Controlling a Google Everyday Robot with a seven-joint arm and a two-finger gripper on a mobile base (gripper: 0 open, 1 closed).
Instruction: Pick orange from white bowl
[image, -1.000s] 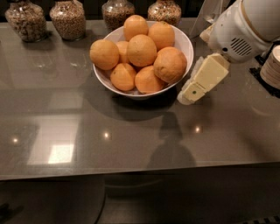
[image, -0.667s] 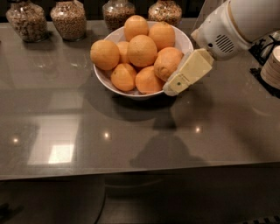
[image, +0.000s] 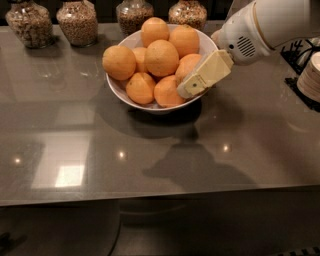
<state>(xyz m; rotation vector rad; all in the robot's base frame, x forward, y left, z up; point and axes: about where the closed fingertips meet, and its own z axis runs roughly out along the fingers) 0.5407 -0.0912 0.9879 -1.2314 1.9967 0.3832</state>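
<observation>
Orange (image: 186, 64), largest of eight counted, sits at the right side of the one white bowl (image: 119, 91) on the desk (image: 150, 160). One claw (image: 195, 84) overlaps the bowl's right rim, against that orange; whether apart or together, I cannot tell. Four jars (image: 77, 22) stand behind the bowl.

Gripper (image: 189, 89) at white bowl (image: 116, 89) rim, jars (image: 76, 22) close behind

Glossy grey countertop (image: 150, 160) with white bowl (image: 116, 89), four grain jars (image: 76, 22) behind, perhaps stacked plates (image: 311, 75) right; claw (image: 192, 86) at bowl's rim.
</observation>
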